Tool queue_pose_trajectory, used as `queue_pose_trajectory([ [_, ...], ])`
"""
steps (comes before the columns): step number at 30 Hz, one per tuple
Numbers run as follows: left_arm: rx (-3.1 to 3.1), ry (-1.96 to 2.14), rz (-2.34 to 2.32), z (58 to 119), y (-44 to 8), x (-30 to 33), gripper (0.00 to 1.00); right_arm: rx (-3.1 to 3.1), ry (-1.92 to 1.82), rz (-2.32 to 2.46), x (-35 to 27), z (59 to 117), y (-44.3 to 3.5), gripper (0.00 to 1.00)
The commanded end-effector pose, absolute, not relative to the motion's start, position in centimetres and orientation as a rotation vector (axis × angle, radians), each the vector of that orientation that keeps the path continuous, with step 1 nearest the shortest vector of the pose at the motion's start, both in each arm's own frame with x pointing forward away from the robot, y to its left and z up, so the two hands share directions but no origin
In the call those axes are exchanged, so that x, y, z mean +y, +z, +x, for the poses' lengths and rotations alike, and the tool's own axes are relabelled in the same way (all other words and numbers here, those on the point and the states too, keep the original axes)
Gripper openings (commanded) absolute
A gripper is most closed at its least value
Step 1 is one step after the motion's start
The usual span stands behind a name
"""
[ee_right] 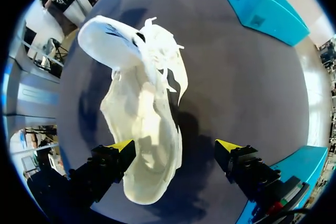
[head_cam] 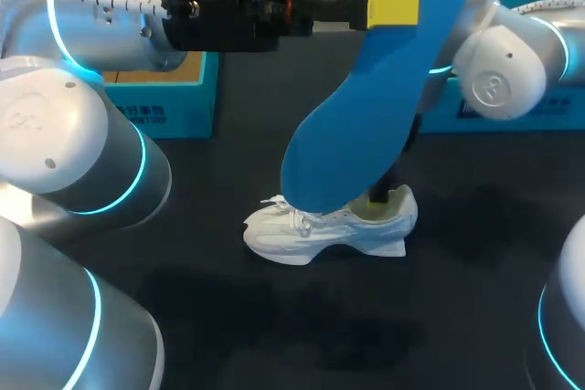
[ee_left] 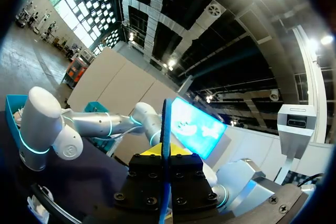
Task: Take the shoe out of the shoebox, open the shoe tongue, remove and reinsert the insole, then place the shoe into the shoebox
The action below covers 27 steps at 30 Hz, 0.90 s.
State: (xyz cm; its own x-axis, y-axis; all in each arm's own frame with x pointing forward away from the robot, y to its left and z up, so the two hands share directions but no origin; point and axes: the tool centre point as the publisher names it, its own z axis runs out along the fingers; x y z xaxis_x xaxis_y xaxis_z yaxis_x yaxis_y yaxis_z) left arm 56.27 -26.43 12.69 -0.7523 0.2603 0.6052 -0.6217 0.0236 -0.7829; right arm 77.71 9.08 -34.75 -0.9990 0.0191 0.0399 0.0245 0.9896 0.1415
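My left gripper (head_cam: 393,8) is high over the table, shut on the blue insole (head_cam: 366,98), which hangs down toward the shoe. In the left wrist view the insole (ee_left: 164,124) shows edge-on, pinched in the left gripper (ee_left: 164,153). The white shoe (head_cam: 329,226) stands upright on the dark table, toe to the left. My right arm (head_cam: 498,70) comes down behind the insole to the shoe's heel, so its gripper is mostly hidden there. In the right wrist view the right gripper (ee_right: 175,145) is open and straddles the heel of the shoe (ee_right: 142,124), whose tongue is pulled up.
A teal shoebox part (head_cam: 174,107) sits at the back left and another (head_cam: 521,107) at the back right. Both teal pieces (ee_right: 262,9) (ee_right: 294,166) also show in the right wrist view. Dark tabletop (head_cam: 274,317) lies in front of the shoe.
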Motion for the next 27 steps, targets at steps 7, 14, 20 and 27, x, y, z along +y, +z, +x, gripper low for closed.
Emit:
queue_pose_trajectory([
  [7,-1.681,1.794,0.374,56.2,12.7,-26.4,0.00,-3.080,-0.206,-0.043,9.3,78.2,-37.1,1.00],
  [14,-1.681,1.794,0.374,56.2,12.7,-26.4,0.00,-3.081,-0.196,-0.080,9.1,77.9,-38.4,0.96],
  [20,-1.681,1.794,0.374,56.2,12.7,-26.4,0.00,-3.068,-0.201,-0.106,8.8,77.8,-39.7,0.64],
  [27,-1.681,1.794,0.374,56.2,12.7,-26.4,0.00,-3.053,-0.193,-0.122,8.7,77.7,-40.5,0.47],
])
